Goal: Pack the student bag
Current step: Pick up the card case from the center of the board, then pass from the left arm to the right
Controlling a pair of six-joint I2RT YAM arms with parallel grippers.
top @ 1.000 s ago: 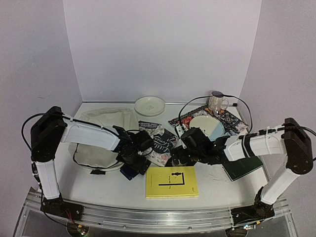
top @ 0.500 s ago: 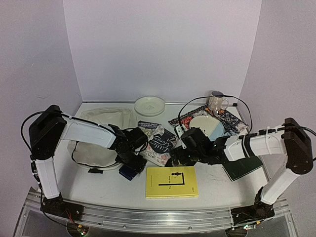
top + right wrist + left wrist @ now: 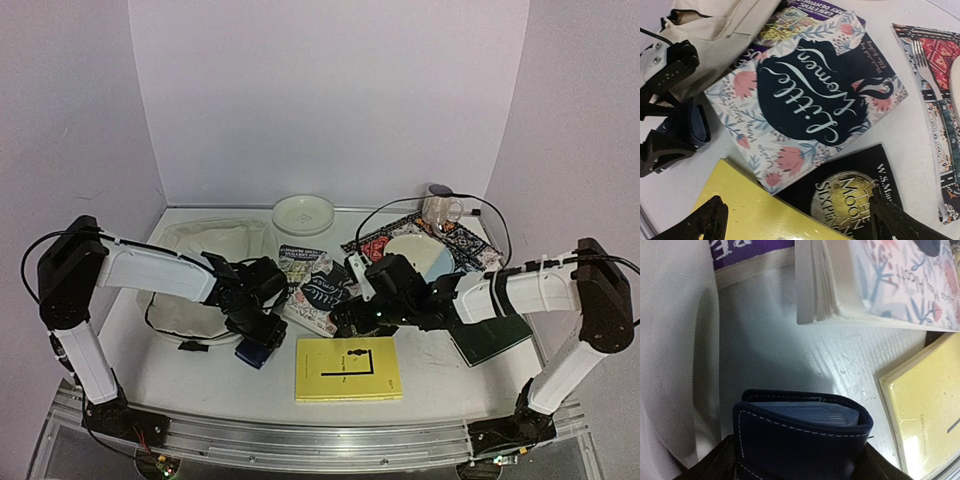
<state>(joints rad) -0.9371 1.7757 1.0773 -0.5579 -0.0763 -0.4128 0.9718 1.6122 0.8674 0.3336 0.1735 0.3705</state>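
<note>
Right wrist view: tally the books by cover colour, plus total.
yellow book: 1
floral white-and-navy book: 1
black book: 1
purple book: 1
Total: 4

Spread across one white table (image 3: 440, 385): one cream student bag (image 3: 205, 245), one navy wallet (image 3: 800, 432), five books (image 3: 810, 95) (image 3: 347, 368) (image 3: 850, 195) (image 3: 495, 338) (image 3: 300, 254), two white dishes (image 3: 303, 212) (image 3: 420, 255), one glass mug (image 3: 440, 208), one patterned placemat (image 3: 472, 246), one fork (image 3: 921, 54), with two robot arms (image 3: 150, 270) (image 3: 520, 292) alongside.

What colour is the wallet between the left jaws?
The wallet is navy with white stitching; clearest in left wrist view.
</note>
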